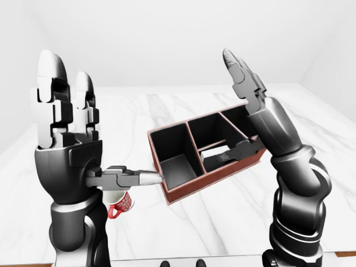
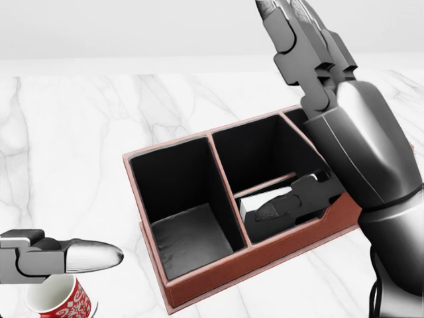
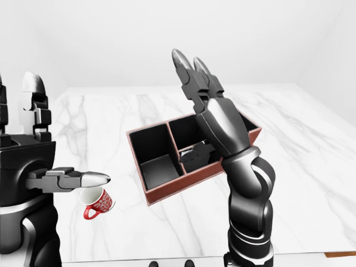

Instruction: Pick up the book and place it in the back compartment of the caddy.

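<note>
book [image 2: 268, 202] — black with white page edges, upright in caddy's front middle compartment | caddy [image 2: 199, 275] — brown, black-lined

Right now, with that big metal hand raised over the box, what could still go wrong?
The book stands in the small bottom-side compartment of the caddy, not clearly the back one, so the job may be misplaced. The right hand is open, its thumb close to the book; it might snag the book or the divider. The left hand hovers open above the red mug and could tip it if lowered.
</note>
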Tool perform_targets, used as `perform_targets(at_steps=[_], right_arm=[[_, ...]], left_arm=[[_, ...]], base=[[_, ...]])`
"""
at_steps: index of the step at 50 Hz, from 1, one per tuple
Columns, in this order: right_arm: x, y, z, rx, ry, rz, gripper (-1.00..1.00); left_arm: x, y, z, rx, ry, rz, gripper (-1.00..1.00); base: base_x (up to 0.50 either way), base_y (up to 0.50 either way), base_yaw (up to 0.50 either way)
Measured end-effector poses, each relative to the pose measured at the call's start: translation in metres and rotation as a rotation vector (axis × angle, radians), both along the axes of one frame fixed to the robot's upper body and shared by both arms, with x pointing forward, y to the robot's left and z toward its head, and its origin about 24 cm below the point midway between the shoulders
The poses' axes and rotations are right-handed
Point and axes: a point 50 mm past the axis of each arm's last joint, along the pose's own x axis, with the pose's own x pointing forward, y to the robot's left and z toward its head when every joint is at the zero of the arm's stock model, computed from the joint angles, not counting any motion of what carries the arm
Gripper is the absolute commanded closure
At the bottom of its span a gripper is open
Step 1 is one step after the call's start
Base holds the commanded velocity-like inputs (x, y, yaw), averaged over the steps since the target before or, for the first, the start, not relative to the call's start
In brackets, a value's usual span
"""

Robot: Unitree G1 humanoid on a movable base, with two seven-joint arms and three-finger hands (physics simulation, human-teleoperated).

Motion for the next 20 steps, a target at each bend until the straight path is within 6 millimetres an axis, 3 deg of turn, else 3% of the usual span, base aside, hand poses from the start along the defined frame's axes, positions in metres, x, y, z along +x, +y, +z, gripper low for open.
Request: perform_targets(at_steps=[20], right_arm=[[-0.060, 0.004, 0.026, 0.024, -0.237, 0.058, -1.00]], left_arm=[[-0.014, 0.003, 0.017, -0.024, -0.110, -0.007, -1.00]], base=[[0.00, 0.00, 0.00]])
